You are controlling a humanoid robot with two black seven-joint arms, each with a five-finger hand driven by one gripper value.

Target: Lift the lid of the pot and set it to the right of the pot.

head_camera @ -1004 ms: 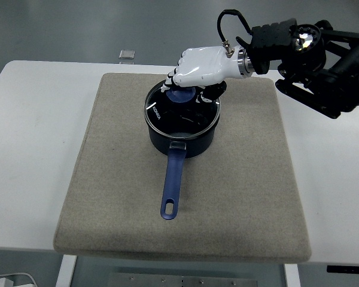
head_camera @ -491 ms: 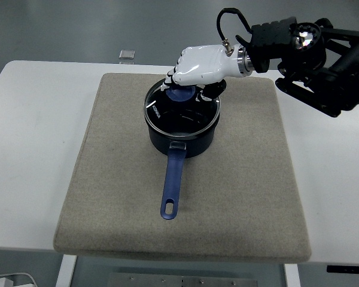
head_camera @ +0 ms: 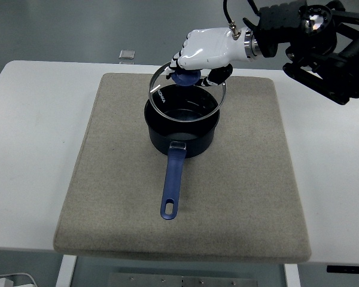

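On the white table (head_camera: 36, 119) lies a grey mat (head_camera: 239, 197), cushioning the dark blue pot (head_camera: 182, 128) at its twelve o'clock half, handle pointing to six. Just above the pot hangs the glass lid (head_camera: 188, 103), clear of the rim, because the right hand (head_camera: 204, 51) pinches its blue knob (head_camera: 185, 77) (three o'clock side is bare mat for setting down).

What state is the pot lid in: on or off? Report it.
Off. The right hand holds the lid by its knob, raised and tilted above the pot.
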